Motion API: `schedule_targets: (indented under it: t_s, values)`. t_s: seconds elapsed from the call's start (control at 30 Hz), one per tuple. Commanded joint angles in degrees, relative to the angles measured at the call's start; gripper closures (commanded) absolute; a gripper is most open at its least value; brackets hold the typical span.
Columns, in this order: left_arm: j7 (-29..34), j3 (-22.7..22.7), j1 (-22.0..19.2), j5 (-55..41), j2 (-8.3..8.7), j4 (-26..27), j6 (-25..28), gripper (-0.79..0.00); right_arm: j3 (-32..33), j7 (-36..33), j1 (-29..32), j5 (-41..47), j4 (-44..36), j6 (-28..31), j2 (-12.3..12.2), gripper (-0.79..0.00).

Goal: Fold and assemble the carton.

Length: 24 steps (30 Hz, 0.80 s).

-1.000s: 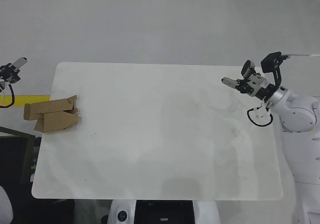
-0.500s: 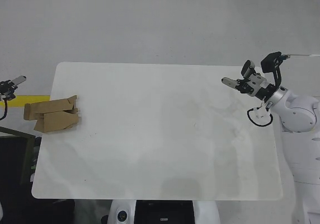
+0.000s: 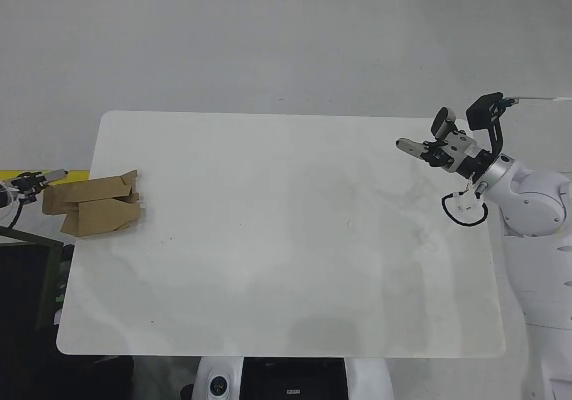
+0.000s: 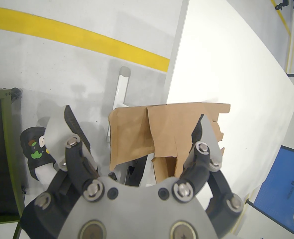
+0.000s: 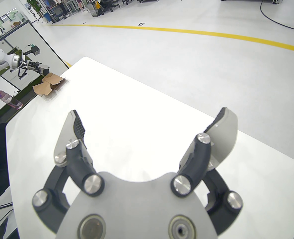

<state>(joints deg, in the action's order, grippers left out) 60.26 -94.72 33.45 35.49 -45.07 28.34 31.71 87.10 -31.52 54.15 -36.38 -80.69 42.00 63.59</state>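
A flattened brown carton (image 3: 94, 203) is seen lying on the white worktop (image 3: 296, 250) at its left edge, about midway along that edge, with one end overhanging past the edge. The left end effector (image 3: 56, 176) is held off the worktop's left edge, just beside that overhanging end, and its fingers are spread wide apart with nothing gripped. Whether a finger touches the cardboard cannot be told.

From the left wrist view, detail is added that is lost from above. The carton (image 4: 162, 133) is seen between the spread fingers of the left end effector (image 4: 135, 116), with loose flaps, a ragged far edge, and the floor's yellow line (image 4: 87, 40) beyond the worktop's (image 4: 224, 63) edge.

The right end effector (image 3: 421, 130) is held over the worktop's far right corner, opened wide and empty. In the right wrist view, the right end effector (image 5: 149, 115) is seen above bare worktop (image 5: 137, 105), and the carton (image 5: 48, 85) and the left end effector (image 5: 43, 68) are seen at the worktop's opposite edge.
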Motion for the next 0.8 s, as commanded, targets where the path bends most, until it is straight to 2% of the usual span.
schedule_targets:
  t_s: [0.0,0.23,0.27,0.3,0.4,0.47,0.53,0.6,0.7,0.77]
  values:
    - [0.12,0.49,-0.34,-0.01,0.03,-0.65,-0.16,-0.785,0.0,0.0,0.0,0.0,0.0,0.0,0.0,-0.785]
    - [2.97,2.65,-1.2,-0.81,-0.12,-2.56,1.42,-0.785,0.0,0.0,0.0,0.0,0.0,0.0,0.0,-0.785]
    - [3.08,2.88,-1.36,-0.9,-0.12,-2.76,1.35,-0.646,0.0,0.0,0.0,0.0,0.0,0.0,0.0,-0.785]
    - [3.18,3.15,-1.48,-0.84,-0.11,-2.91,1.31,-0.576,0.0,0.0,0.0,0.0,0.0,0.0,0.0,-0.785]
    - [2.96,3.8,-1.81,-0.75,-0.05,-3.3,1.14,-0.727,0.0,0.0,0.0,0.0,0.0,0.0,0.0,-0.785]
    - [2.82,4.17,-1.98,-0.86,-0.01,-3.56,1.16,-0.739,0.0,0.0,0.0,0.0,0.0,0.0,0.0,-0.785]
    - [2.75,4.49,-2.17,-1.06,0.02,-3.81,1.1,-0.606,0.0,0.0,0.0,0.0,0.0,0.0,0.0,-0.785]
    - [2.84,4.82,-2.32,-1.3,0.06,-4.04,1.2,-0.391,0.0,0.0,0.0,0.0,0.0,0.0,0.0,-0.785]
    - [2.59,5.43,-2.51,-1.0,0.15,-4.14,0.99,-0.369,0.0,0.0,0.0,0.0,0.0,0.0,0.0,-0.785]
    - [2.51,5.73,-2.6,-1.21,0.19,-4.31,1.05,-0.317,0.0,0.0,0.0,0.0,0.0,0.0,0.0,-0.785]
